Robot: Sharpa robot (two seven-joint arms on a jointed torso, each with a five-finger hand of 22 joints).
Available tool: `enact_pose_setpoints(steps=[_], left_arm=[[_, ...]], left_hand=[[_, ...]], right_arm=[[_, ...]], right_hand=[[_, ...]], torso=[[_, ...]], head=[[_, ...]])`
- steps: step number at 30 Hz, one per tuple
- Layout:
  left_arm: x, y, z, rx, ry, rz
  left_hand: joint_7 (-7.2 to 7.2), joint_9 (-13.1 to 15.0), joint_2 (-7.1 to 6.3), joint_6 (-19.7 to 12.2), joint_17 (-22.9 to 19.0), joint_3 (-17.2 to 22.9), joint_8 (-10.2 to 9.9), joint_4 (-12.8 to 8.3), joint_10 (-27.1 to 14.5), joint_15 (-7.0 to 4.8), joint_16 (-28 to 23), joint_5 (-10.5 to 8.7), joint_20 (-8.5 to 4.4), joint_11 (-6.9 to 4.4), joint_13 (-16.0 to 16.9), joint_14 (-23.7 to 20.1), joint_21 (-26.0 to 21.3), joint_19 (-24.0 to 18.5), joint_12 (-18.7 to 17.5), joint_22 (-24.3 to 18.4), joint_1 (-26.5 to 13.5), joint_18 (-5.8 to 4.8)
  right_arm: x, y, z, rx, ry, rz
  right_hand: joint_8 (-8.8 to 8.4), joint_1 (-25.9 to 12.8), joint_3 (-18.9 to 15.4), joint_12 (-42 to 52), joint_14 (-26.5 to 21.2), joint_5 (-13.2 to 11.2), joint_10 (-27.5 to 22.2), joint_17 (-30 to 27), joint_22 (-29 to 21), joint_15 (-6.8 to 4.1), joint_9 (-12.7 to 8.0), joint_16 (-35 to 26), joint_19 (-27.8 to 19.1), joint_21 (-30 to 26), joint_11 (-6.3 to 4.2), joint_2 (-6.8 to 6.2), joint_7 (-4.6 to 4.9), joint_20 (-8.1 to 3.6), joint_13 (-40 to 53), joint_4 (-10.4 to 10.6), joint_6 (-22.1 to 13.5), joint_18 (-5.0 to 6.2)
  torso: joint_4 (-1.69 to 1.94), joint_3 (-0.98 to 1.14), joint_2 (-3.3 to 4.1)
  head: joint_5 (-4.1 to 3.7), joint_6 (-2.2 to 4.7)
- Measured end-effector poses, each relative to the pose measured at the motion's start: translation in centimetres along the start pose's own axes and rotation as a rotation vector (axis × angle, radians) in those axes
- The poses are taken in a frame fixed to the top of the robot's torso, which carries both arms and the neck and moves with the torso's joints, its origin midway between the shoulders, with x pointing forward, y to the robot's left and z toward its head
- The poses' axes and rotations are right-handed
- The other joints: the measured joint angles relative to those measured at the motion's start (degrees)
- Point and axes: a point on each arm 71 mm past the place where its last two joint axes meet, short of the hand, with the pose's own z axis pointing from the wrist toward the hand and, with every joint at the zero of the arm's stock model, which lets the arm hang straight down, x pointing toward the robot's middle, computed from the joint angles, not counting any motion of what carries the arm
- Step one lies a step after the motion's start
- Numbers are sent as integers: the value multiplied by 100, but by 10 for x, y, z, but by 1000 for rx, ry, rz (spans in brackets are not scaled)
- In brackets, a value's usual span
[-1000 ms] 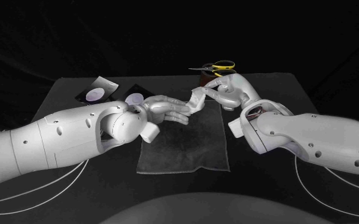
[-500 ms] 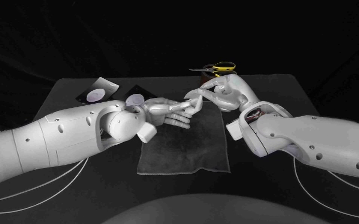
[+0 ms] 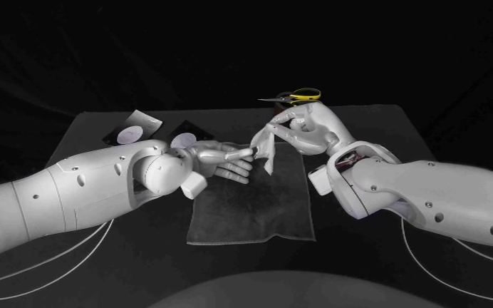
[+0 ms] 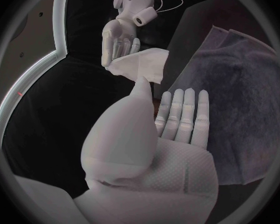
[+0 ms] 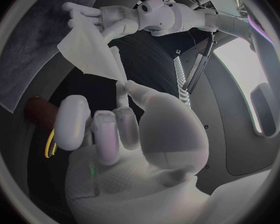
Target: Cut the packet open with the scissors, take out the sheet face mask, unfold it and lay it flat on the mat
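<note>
Both hands are up over the far end of the mat (image 3: 251, 204), and the sheet face mask (image 3: 263, 148) hangs from the right one alone, clear of the cloth.

The right hand (image 3: 305, 128) has the narrow upper end. In the right wrist view that end runs down to a thin twist that goes in behind its fingers (image 5: 105, 129), which are curled in side by side, so the exact pinch point is hidden.

The left hand (image 3: 221, 160) is open by the wider end. From the right wrist camera, that edge of the mask (image 5: 90, 50) is by its thumb only, with no finger pinching it. The left wrist view shows its fingers (image 4: 180, 114) lying straight and close together, with the thumb reaching up to the mask's (image 4: 140, 64) lower corner.

The mask is folded and bunched, so its face shape cannot be read. In the head view its long axis runs from the right fingertips down toward 6 o'clock, close by the left thumb.

The scissors (image 3: 298, 95) rest on a dark brown round holder at 12 o'clock from the mat, partly behind the right hand, with the yellow handles toward 3 o'clock and the tips toward 9.

The packet (image 3: 132, 128) sits out at 10 o'clock, its near corner cut off by the left arm. A second dark packet with a pale disc on it lies just beside it, partly hidden by the left hand.
</note>
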Motion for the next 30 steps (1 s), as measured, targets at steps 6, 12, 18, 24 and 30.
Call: enact_pose_setpoints(steps=[6, 12, 18, 24, 30], left_arm=[[-18, -1, -1, 14, -83, 99], [-32, -10, -5, 118, -154, 222], [-35, -21, -11, 272, -172, 332], [-19, -30, -16, 456, -158, 459], [-4, -37, -20, 606, -173, 574]], left_hand=[[-45, -13, -172, -256, -84, -135, 146, -10, -259, 55, 22, 0, -1, 23, -21, -55, -84, 40, 68, -76, 218, -3], [-70, -14, -366, -459, -172, -176, 336, 18, -593, 133, 60, 0, -1, 109, -21, -363, -232, 40, 217, -181, 412, -4], [-100, -33, -389, -653, -205, -114, 457, 7, -1075, 288, 214, 0, -3, 264, 0, -886, -402, -107, 357, -285, 811, -60], [-111, -60, -499, -765, -179, 179, 580, -4, -1298, 365, 534, 0, -3, 345, 89, -1197, -430, -106, 745, -334, 1162, -100], [-153, -58, -862, -1234, -166, -55, 805, 64, -1944, 430, 903, 0, -18, 396, 243, -1669, -518, -109, 1325, -390, 1074, -217]], right_arm=[[-5, -4, 6, -5, 0, -7], [-5, -5, 9, -8, 14, -3], [-5, -7, 12, -5, 26, -3], [-7, -12, 15, 7, 34, -9], [-6, -15, 19, 19, 42, -12]], right_hand=[[0, 0, 0, 0, 0, 27, 0, 3, -1, 0, 0, 1, 0, 1, 0, 0, 0, 0, -3, 0, 0, -1], [0, 0, 0, -1, 0, 28, 0, 3, 1, 0, 0, 0, -1, 0, 0, 0, -1, 0, -3, 0, -1, -1], [0, 0, 0, -1, 0, 27, 0, 3, 3, 0, 0, -3, -1, 0, 0, 0, -1, 0, 0, 0, -1, -2], [0, 0, 0, -2, 0, 26, 0, -1, 4, 0, 0, -4, -1, 0, 1, 0, -2, 1, 1, 0, -2, -3], [0, -1, 0, -12, 0, 24, -1, -2, 3, 0, 0, -5, -1, 0, 1, -1, -2, 1, 1, 0, -2, -4]], torso=[[-2, 0, -4], [-5, 0, 5], [-9, -1, 13], [0, -8, 13], [-3, -8, 6]], head=[[32, 65], [46, 74], [25, 62], [10, 49], [10, 54]])
